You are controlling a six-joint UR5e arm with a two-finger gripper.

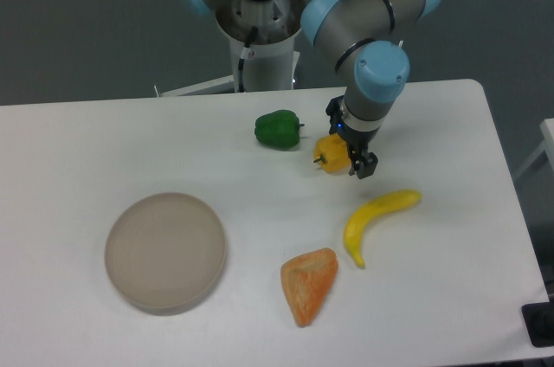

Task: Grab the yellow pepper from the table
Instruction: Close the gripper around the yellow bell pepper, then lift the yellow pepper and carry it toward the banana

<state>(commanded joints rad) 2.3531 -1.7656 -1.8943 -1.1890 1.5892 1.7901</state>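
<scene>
The yellow pepper (330, 151) lies on the white table (95, 142) at the back centre-right, its short stem pointing left. My gripper (351, 159) has come down right at the pepper's right side and covers part of it. One dark fingertip (364, 165) shows just right of and below the pepper; the other finger is hidden. I cannot tell whether the jaws are closed on the pepper or whether it is off the table.
A green pepper (278, 129) lies just left of the yellow one. A yellow banana (374, 220) lies in front of the gripper, an orange wedge-shaped piece (309, 285) near the front edge, and a round grey plate (166, 251) at the front left. The arm's base (257, 47) stands behind the table.
</scene>
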